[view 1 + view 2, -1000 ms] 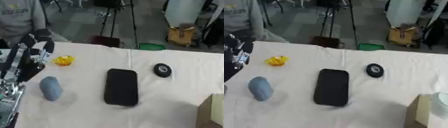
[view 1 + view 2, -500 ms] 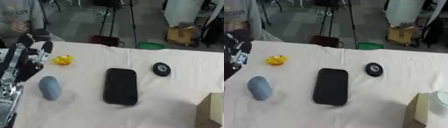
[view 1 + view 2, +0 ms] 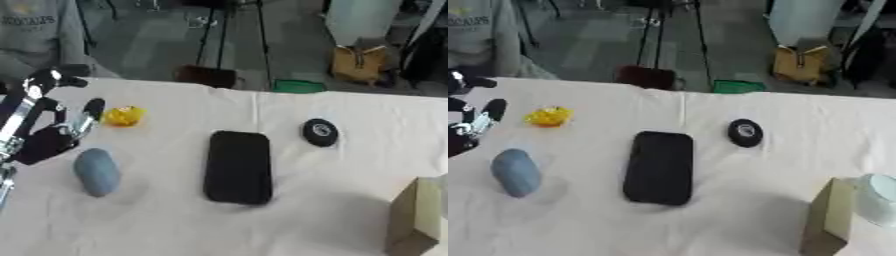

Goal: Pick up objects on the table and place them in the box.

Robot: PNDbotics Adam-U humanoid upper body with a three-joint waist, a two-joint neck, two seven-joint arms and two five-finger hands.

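Left eye view: left hand (image 3: pixel 48 135) open, empty, beside grey-blue oval object (image 3: pixel 96 171).

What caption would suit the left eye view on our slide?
Robot's open left hand hovers beside a blue-grey oval object, yellow object, black slab and black disc.

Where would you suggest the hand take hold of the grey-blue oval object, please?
Probably across the narrow middle of the grey-blue oval object, coming from above. It lies flat and elongated, running toward and away from the robot, with bare cloth on both long sides. The left hand is nearest.
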